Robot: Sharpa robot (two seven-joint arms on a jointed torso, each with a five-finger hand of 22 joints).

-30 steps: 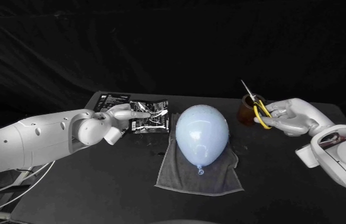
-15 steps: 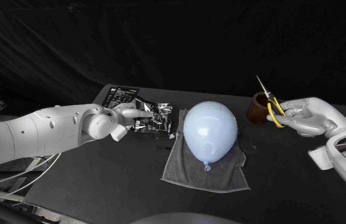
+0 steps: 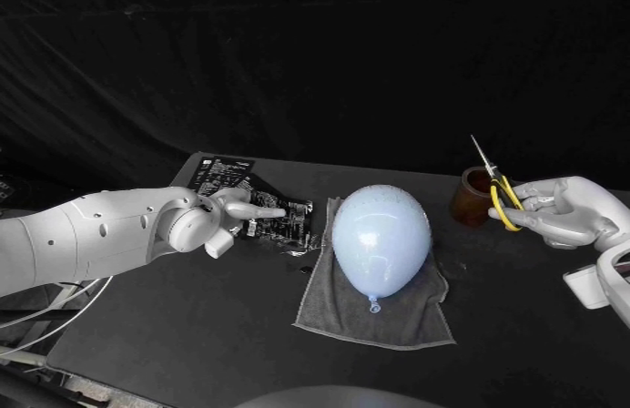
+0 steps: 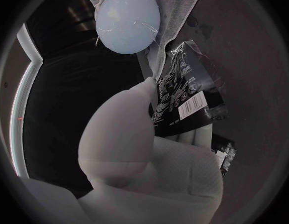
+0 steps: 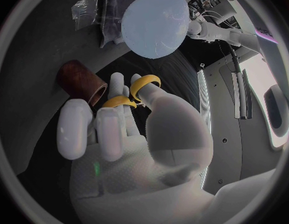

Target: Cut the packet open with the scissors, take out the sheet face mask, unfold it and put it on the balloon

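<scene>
Pinching the packet [image 3: 282, 224] with the left hand [image 3: 210, 224] just beside the balloon [image 3: 381, 239]; gripping scissors [image 3: 496, 185], blades up, with the right hand [image 3: 564, 209] across the balloon. Probably needs closing that gap.

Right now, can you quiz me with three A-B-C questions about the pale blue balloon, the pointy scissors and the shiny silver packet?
1. Where does the pale blue balloon lie? A on the grey towel; B in a box; C on bare table.
2. What colour are the handles of the scissors in the right hand? A red; B yellow; C green.
3. The shiny silver packet is: A under the balloon; B lying alone; C held by the left hand.
Answers: 1 A, the towel spreads out under it. 2 B, yellow loops show round the fingers. 3 C, that hand's fingers grip the packet's edge.
</scene>
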